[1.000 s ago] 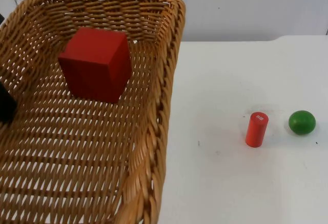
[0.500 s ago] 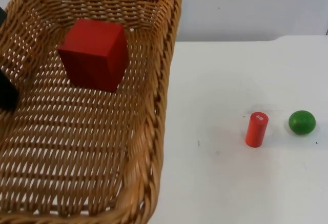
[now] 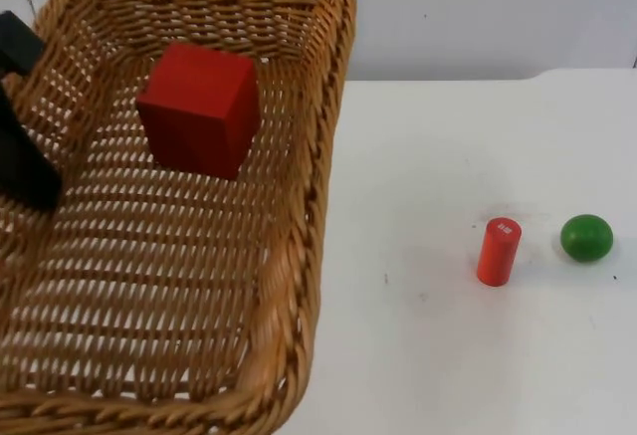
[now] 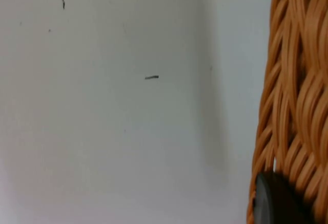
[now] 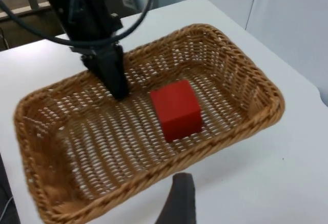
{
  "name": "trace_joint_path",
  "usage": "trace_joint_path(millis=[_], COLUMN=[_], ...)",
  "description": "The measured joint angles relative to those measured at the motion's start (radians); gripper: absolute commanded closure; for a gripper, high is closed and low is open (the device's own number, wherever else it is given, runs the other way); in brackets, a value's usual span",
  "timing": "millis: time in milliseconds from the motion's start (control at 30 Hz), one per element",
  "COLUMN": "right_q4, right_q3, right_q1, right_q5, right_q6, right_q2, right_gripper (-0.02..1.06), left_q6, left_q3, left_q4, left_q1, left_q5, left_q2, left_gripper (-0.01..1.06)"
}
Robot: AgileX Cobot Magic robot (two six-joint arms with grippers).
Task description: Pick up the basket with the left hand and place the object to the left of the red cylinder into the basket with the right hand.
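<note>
White table [image 3: 448,355] fills the near ground, ending at a grey partition wall [image 3: 478,17] behind. Nearest in the top view, the front rim of the wicker basket [image 3: 299,286] is seen, with the basket's left side running off the left edge of the picture; the basket has shifted only slightly, and the red cube [image 3: 199,108] inside it has slid a little toward the right wall. From this it is judged that the placing is already done and that the basket is being carried or set down. The left gripper [image 3: 30,171] is clenched on the basket's left wall: in the right wrist view its black fingers [image 5: 114,75] are seen clamped over the rim, and in the left wrist view a fingertip [image 4: 274,201] is pressed against the weave. The cube lies on the basket floor near the far wall, well apart from the left gripper's fingers and touching neither. The right gripper [image 5: 177,206] hangs above the table just outside the basket's long side, apart from the cube; whether its fingers are spread or closed cannot be told. Farther right on the table, the red cylinder [image 3: 499,251] stands upright with a green ball [image 3: 586,237] near it, both untouched.
</note>
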Motion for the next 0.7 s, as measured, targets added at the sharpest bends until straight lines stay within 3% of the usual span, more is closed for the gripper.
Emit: trace_joint_path(millis=[500, 700], right_q4=[0.000, 0.000], right_q3=[0.000, 0.000], right_q1=[0.000, 0.000], right_q5=[0.007, 0.007], right_q6=[0.017, 0.025], right_q2=[0.000, 0.000], right_gripper=[0.36, 0.36], left_q6=[0.180, 0.234], left_q3=[0.000, -0.042], left_q4=[-0.103, -0.125], left_q1=[0.000, 0.000], left_q5=[-0.217, -0.245], left_q2=[0.305, 0.438], left_gripper=[1.05, 1.05])
